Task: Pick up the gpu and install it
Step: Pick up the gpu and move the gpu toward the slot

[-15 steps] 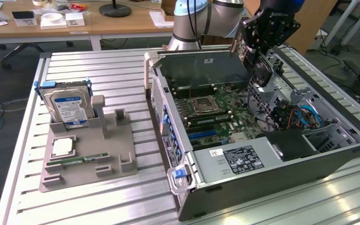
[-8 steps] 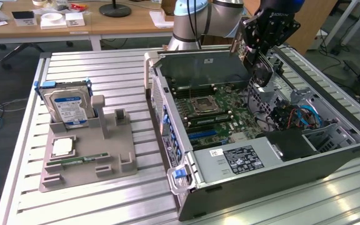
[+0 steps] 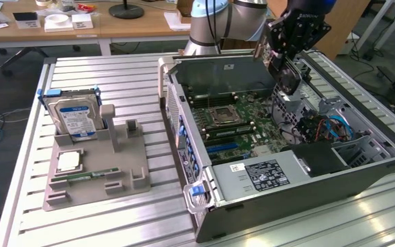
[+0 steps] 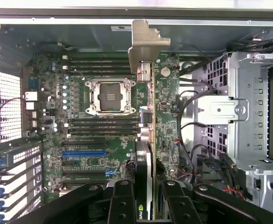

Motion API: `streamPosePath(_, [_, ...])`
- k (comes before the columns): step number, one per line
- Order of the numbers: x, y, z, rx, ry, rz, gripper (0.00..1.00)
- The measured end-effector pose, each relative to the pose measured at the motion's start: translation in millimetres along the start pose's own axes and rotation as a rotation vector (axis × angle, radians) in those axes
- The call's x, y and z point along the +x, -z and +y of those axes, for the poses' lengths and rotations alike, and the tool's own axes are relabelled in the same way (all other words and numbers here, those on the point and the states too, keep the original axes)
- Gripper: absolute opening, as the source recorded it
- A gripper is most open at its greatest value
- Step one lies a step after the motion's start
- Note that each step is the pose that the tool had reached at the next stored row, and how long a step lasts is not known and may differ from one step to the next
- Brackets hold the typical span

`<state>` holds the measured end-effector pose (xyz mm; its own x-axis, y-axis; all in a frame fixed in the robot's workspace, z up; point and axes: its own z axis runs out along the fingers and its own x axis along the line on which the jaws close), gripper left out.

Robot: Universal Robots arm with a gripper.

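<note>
The gpu (image 4: 145, 51) is seen edge-on in the wrist view, its silver end bracket at the far end and its black cooler face beside the brownish board. My gripper (image 4: 148, 189) is shut on the card, with black fingers (image 4: 122, 200) on either side of it. In the exterior view the gripper (image 3: 288, 54) hangs over the back of the open computer case (image 3: 287, 190), and the gpu (image 3: 290, 80) hangs upright from it above the motherboard (image 3: 228, 128). The card is apart from the board. A blue slot (image 4: 83, 153) lies on the motherboard (image 4: 104, 161) off to one side of the card.
A grey holder (image 3: 115, 175) on the slatted table at the exterior view's left carries a silver hard drive (image 3: 74, 116), a processor chip (image 3: 68, 161) and a green memory stick (image 3: 88, 176). Inside the case stand a metal drive cage (image 4: 248, 116) and loose cables (image 3: 328, 128).
</note>
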<state>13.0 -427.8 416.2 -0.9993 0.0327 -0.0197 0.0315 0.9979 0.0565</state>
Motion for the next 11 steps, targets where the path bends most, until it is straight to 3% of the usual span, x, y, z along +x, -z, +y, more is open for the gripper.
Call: streamPosePath(11, [-13.0,-0.3,0.4,0.0001,0.000,0.0000,0.27])
